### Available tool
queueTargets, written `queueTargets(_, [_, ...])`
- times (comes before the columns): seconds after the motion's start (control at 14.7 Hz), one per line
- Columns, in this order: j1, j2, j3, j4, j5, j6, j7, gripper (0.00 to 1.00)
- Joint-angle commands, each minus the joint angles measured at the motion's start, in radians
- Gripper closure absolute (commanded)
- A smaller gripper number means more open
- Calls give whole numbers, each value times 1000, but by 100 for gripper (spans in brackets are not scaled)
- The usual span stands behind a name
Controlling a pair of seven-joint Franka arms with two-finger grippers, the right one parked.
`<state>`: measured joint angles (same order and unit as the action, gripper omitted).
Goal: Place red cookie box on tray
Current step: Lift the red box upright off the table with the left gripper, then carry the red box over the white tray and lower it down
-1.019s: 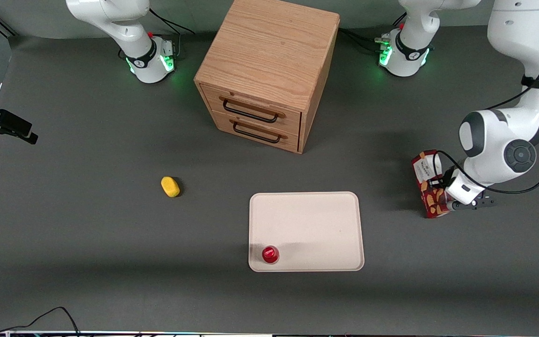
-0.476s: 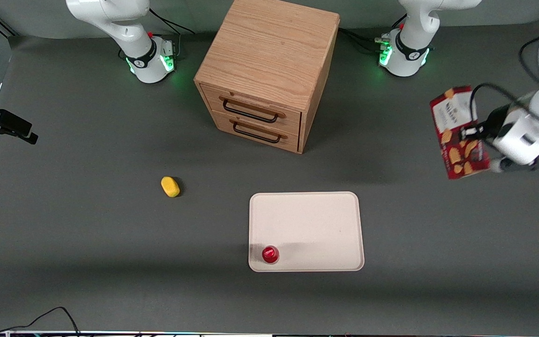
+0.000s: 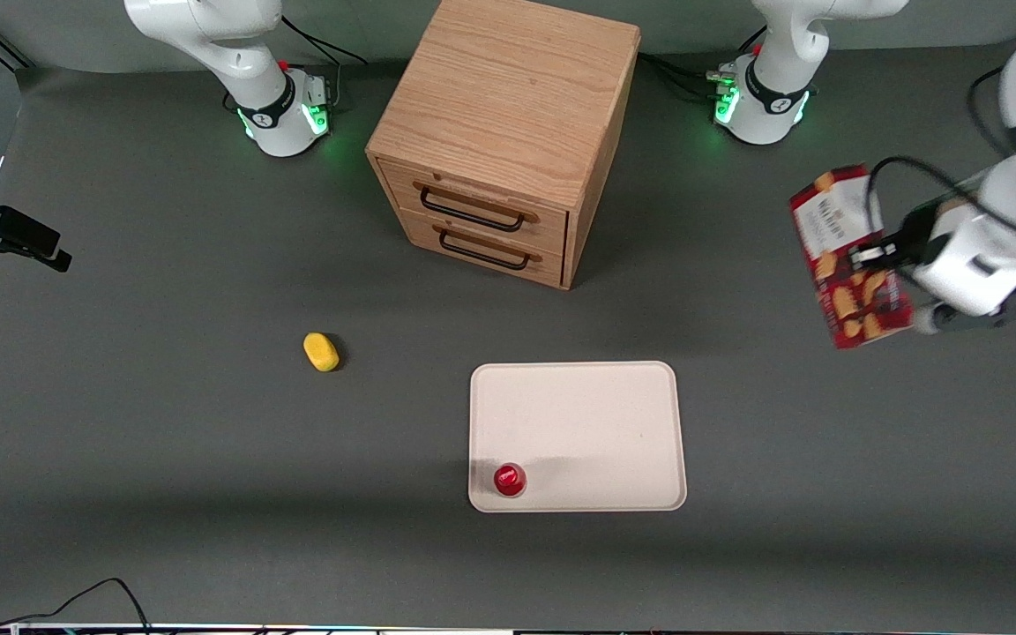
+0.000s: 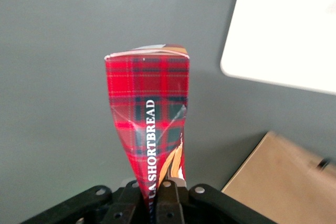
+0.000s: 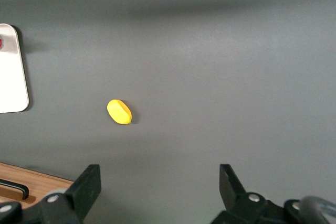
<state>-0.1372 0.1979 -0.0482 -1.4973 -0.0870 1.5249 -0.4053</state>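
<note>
The long, narrow dark-red tartan cookie box hangs in the air above the dark grey desk at the working arm's end, clamped about midway along its upper edge by the black two-finger tool, whose fingers close against the carton and largely hide that part. The flat cream-white rectangular tray lies well apart, with a small round red cap on its corner nearest the front camera; in the wrist view the tray's edges are cut off.

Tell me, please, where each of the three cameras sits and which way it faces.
Front view: high above, facing both arm bases; shows drawer cabinet, tray, end effector carrying the red cookie box aloft.
Left wrist view: on the working arm, looking along the end effector clamping the box; tray shared.
Right wrist view: parked arm's wrist, looking down; yellow object shared with front.
</note>
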Motion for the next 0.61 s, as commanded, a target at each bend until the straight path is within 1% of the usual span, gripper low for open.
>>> queueTargets(0.0, [-18, 128, -88, 58, 9, 146, -214, 100])
queueTargets(0.07, [-19, 161, -114, 60, 13, 214, -278, 100])
queueTargets(0.2, [-45, 224, -149, 69, 64, 296, -396, 100])
queueTargets(0.41, [-77, 316, -163, 86, 114, 394, -544, 100])
queueTargets(0.54, [-88, 359, -171, 84, 159, 449, -604, 100])
